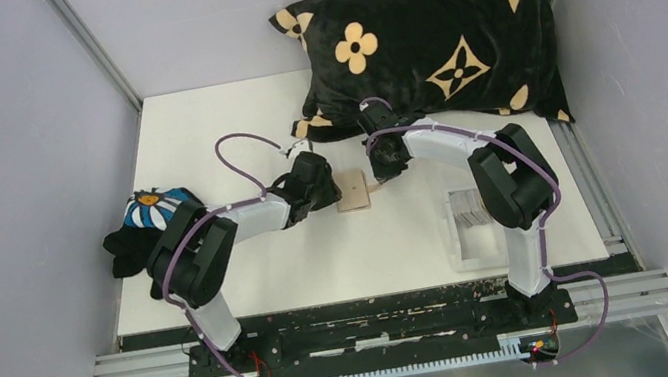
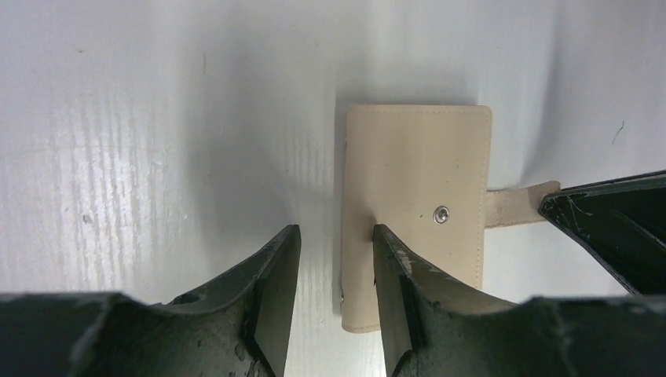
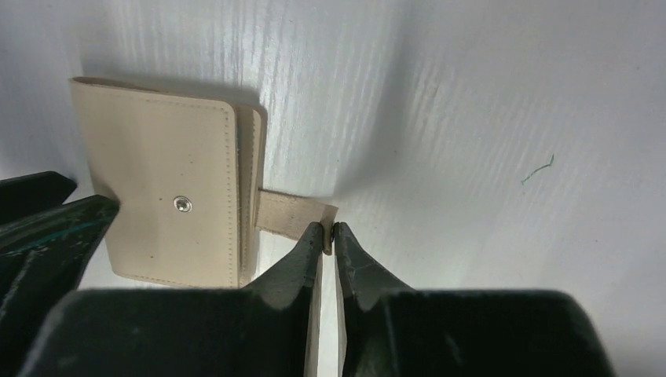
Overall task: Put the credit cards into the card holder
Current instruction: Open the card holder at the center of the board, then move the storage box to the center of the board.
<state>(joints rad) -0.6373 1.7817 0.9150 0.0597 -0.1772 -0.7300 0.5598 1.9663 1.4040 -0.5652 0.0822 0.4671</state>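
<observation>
The right jaws, nearly closed, pinch the tip of the snap tab [image 3: 290, 212] of the card holder [image 3: 169, 196], which lies on the desk [image 3: 471, 118]. The left jaws stand half open astride its opposite edge, 1 finger [image 2: 397, 267] over its cover.

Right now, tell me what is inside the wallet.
The wallet lies folded shut on the table, so its inside is covered. Only its cover, snap stud and loose strap, pinched by the right tool, are visible.
</observation>
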